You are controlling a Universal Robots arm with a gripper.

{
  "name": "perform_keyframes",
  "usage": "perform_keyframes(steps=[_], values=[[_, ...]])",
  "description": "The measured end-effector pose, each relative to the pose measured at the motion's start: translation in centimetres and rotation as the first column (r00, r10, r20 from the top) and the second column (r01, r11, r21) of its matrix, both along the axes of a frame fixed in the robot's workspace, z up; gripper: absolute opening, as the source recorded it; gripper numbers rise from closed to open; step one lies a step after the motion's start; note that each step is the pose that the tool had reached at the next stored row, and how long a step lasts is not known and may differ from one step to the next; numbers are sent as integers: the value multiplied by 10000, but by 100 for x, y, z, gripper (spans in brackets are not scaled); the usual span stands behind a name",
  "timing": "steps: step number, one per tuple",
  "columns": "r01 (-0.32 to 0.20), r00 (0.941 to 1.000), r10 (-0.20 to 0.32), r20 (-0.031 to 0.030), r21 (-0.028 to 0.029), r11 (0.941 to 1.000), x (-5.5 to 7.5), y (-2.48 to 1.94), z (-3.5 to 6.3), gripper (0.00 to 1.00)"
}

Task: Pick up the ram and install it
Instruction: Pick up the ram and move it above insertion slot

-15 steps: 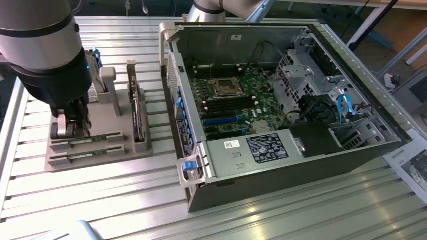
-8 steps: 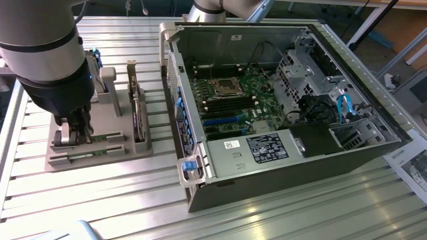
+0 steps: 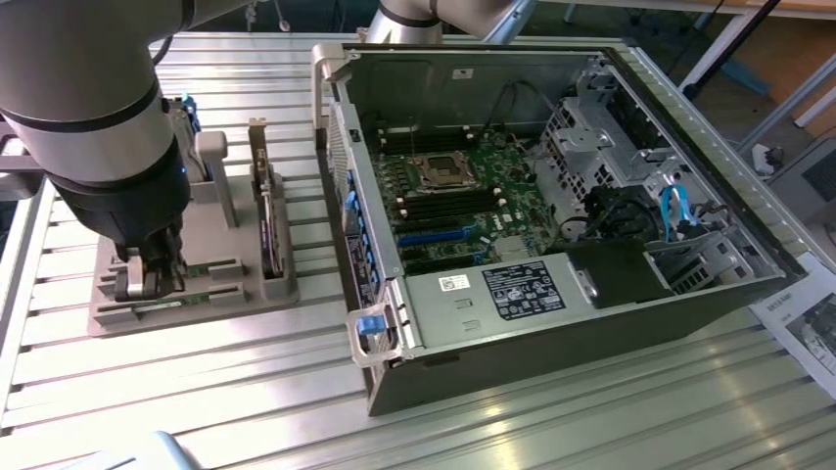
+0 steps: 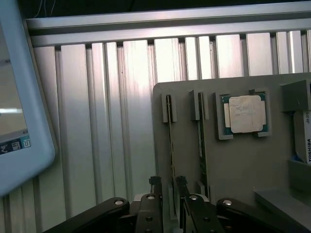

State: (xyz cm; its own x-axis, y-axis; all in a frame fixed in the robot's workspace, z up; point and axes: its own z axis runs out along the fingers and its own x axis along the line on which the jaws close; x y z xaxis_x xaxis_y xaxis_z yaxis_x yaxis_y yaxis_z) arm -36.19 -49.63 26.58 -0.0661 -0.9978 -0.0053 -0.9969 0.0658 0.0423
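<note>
Two ram sticks stand edge-on in slots of a grey holder (image 4: pixel 243 174). In the wrist view, one thin green ram stick (image 4: pixel 170 141) runs straight between my fingertips (image 4: pixel 155 190), and the other ram stick (image 4: pixel 200 136) stands beside it. My gripper (image 4: pixel 168 188) is open, one finger on each side of the first stick, with a little gap showing on both sides. In the exterior view the gripper (image 3: pixel 144 279) hangs low over the near end of the holder (image 3: pixel 196 315), at that view's left. The open computer case (image 3: pixel 549 323) lies to the right, its motherboard (image 3: pixel 451 201) exposed.
The holder also carries a square silver processor (image 4: pixel 245 114), a drive (image 4: pixel 306 141) and an upright expansion card (image 3: pixel 270 230). A pale blue-edged device (image 4: pixel 22 111) lies on the ribbed metal table (image 3: pixel 196 392). A paper sheet (image 3: pixel 810 328) sits to the right of the case in the exterior view.
</note>
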Motion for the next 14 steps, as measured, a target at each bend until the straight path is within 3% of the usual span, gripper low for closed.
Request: perform_keyframes(steps=[4, 11, 14], values=[[-1, 10000, 1, 2, 2, 10000, 1, 1, -3, 25], [-1, 10000, 1, 3, 12, 10000, 1, 78, -17, 25], [-1, 10000, 1, 2, 13, 10000, 1, 79, -19, 25]])
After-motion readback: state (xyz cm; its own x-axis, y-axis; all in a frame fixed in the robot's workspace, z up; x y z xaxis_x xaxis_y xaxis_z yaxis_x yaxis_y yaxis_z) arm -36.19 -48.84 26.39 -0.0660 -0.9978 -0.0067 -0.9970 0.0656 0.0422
